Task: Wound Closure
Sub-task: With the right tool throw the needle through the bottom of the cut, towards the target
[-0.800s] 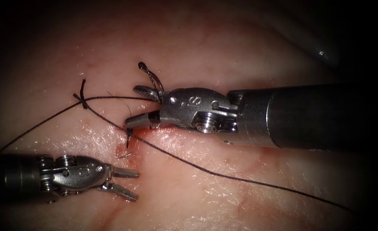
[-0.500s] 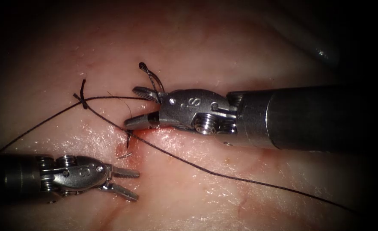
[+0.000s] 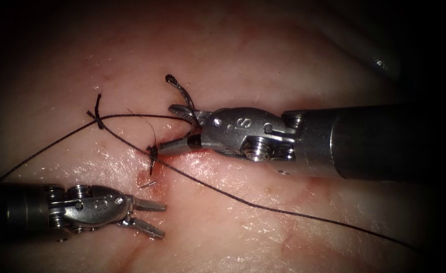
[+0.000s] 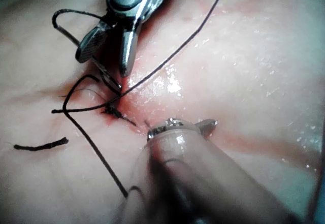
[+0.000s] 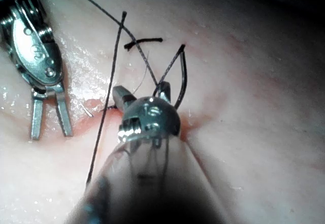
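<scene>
On the tissue (image 3: 263,60), my right tool (image 3: 176,127) lies across from the right, jaws open. The dark curved needle, with its thread doubled back beside it, rises from between them, near the hinge; the jaws do not close on it. The left wrist view shows the same open jaws (image 4: 104,64). Just left of the tips, a dark stitch (image 3: 152,154) sits in the reddened cut. Below it a small bright sliver pokes from the tissue. My left tool (image 3: 149,218) rests below the cut, open and holding nothing.
A long thread (image 3: 283,212) runs from the stitch to the right. Another length runs left past a knot with a short cut end (image 3: 98,108). Red fluid (image 3: 192,156) wets the tissue under the right tool. A grey object (image 3: 382,63) lies far right.
My right tool has drawn back to the right with its jaws still open. The needle stayed in place. The left tool has not moved.
</scene>
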`<state>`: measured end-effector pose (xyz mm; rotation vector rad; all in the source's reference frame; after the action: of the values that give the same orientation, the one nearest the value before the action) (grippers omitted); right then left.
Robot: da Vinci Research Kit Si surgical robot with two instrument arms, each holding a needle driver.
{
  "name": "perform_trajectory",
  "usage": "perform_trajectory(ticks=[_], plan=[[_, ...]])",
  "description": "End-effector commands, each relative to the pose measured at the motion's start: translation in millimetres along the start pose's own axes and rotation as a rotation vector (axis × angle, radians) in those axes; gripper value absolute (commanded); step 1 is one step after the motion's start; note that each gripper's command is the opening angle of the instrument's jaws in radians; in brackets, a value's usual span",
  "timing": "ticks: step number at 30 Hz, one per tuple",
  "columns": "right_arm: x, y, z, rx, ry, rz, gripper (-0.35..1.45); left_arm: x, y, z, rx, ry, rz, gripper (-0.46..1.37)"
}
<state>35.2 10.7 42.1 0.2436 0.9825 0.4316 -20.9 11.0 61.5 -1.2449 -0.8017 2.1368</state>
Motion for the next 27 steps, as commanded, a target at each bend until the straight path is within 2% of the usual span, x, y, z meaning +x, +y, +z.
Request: perform_trajectory(ticks=[1, 9, 13, 18, 23, 25, 27], plan=[[0.0, -0.1, -0.2, 0.014, 0.0, -0.003, 1.34, 0.0, 0.0, 0.0, -0.004, 0.0, 0.001, 0.24], [0.2, 0.4, -2.9, 0.025, 0.005, 0.0, 1.27, -0.2, 0.2, 0.1, -0.006, -0.001, 0.005, 0.23], [0.2, 0.8, -4.2, -0.007, 0.028, 0.011, 1.28, -0.2, 0.2, 0.1, -0.007, -0.001, 0.0, 0.23], [0.1, 1.4, -5.3, -0.043, 0.008, 0.026, 1.28, -0.3, 0.2, 0.0, -0.008, -0.001, 0.002, 0.22], [0.3, 1.4, -4.8, -0.131, -0.009, 0.143, 1.26, -0.5, 0.3, 0.1, -0.008, -0.001, 0.004, 0.18], [0.4, 0.9, -4.3, -0.169, -0.015, 0.246, 1.24, -0.5, 0.3, 0.2, -0.008, -0.002, 0.005, 0.17], [0.6, 0.5, -3.7, -0.198, -0.022, 0.257, 1.22, -0.6, 0.4, 0.2, -0.008, -0.002, 0.005, 0.17]])
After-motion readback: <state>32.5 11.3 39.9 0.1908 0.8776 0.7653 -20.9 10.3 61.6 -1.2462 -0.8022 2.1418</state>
